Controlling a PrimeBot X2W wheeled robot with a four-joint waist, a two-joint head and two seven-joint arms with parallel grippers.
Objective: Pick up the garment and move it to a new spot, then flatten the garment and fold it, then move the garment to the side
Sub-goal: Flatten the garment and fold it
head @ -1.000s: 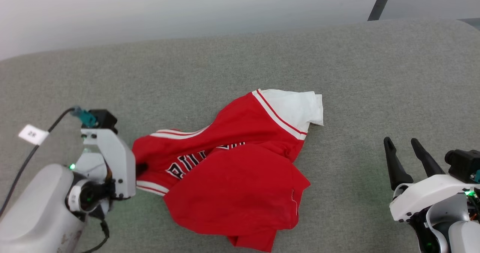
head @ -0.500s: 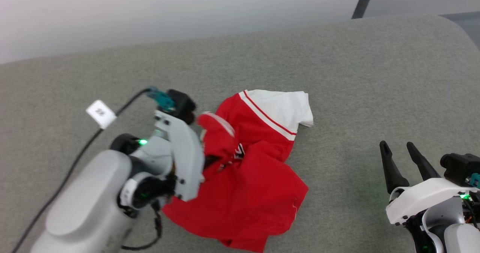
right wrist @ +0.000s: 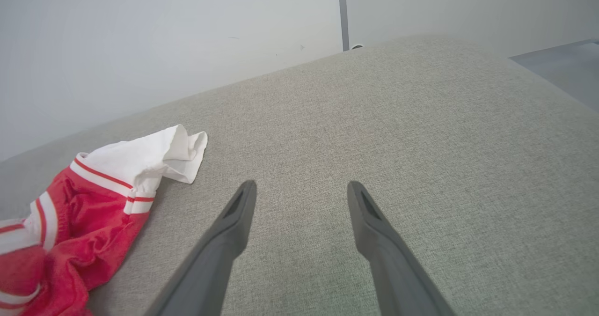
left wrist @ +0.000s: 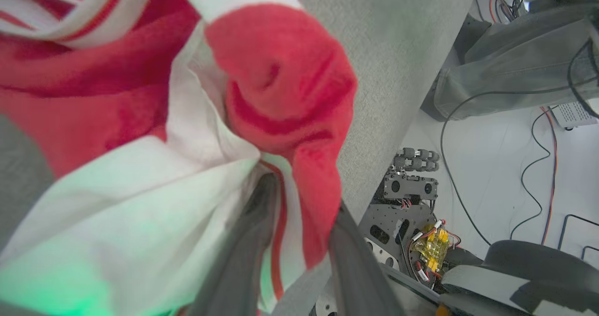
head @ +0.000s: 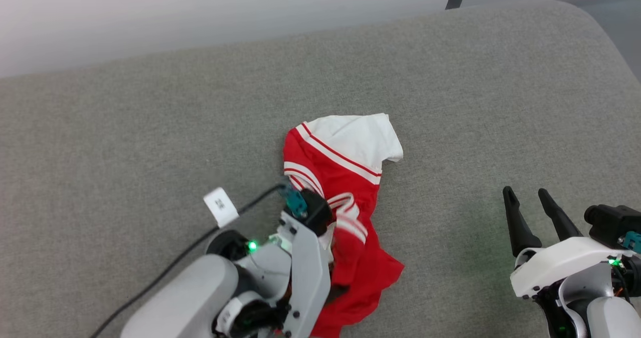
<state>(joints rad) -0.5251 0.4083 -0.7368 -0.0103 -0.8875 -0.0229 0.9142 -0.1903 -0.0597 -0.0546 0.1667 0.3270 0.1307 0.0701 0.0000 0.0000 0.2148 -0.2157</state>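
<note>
The left pincer (left wrist: 304, 194) is pointing into the garment (left wrist: 281, 72). Its two dark fingers (left wrist: 243, 260) are standing partly apart with a striped fold of cloth lying in the gap between them. Whether they are pinching that fold or merely straddling it, I cannot tell. Just beyond the fingertips the red body is bunching into a lump, with white cloth and red-and-white trim crowding in beside it. Past the lump the edge of the grey tabletop (left wrist: 398, 49) is showing, and beyond it a pale floor (left wrist: 496, 166) with loose cables.

In the head view the left wrist (head: 300, 258) is sitting over the near end of the garment. The garment is lying crumpled on the tabletop and stretching away from this pincer to a white sleeve (head: 360, 132) at its far end.

The right pincer (head: 526, 192) is hovering off to the left pincer's right, well apart from the garment, its fingers spread wide and holding nothing — the sleeve is lying ahead of it and to its left.
</note>
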